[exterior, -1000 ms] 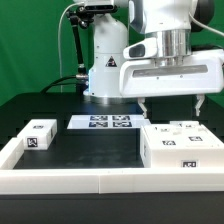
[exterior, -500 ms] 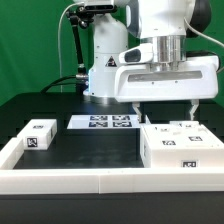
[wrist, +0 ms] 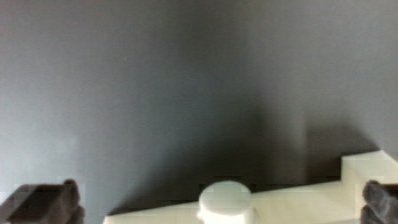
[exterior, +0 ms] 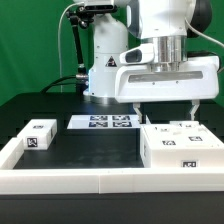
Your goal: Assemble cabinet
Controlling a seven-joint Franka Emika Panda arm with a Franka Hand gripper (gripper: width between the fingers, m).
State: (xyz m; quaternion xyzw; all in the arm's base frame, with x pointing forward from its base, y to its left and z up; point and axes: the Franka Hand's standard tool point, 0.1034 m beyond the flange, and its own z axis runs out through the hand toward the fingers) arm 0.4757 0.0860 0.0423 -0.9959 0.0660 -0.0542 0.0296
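The cabinet [exterior: 181, 147], a large white box with square black-and-white tags on top and front, sits on the black table at the exterior view's right. My gripper [exterior: 165, 110] hangs just behind its back edge, fingers wide apart and empty. In the wrist view the two dark fingertips [wrist: 45, 203] stand at opposite edges, with the cabinet's white top [wrist: 302, 200] and a rounded white knob [wrist: 224, 199] between them. Nothing is held.
A small white tagged cube [exterior: 39, 134] sits at the exterior view's left. The marker board [exterior: 103, 122] lies flat behind the middle. A white rail [exterior: 80, 180] borders the table's front and left edges. The robot base [exterior: 105, 60] stands at the back.
The gripper has dropped slightly and shifted a little toward the exterior view's left behind the cabinet between the earliest frame and now. The cabinet and cube have not moved.
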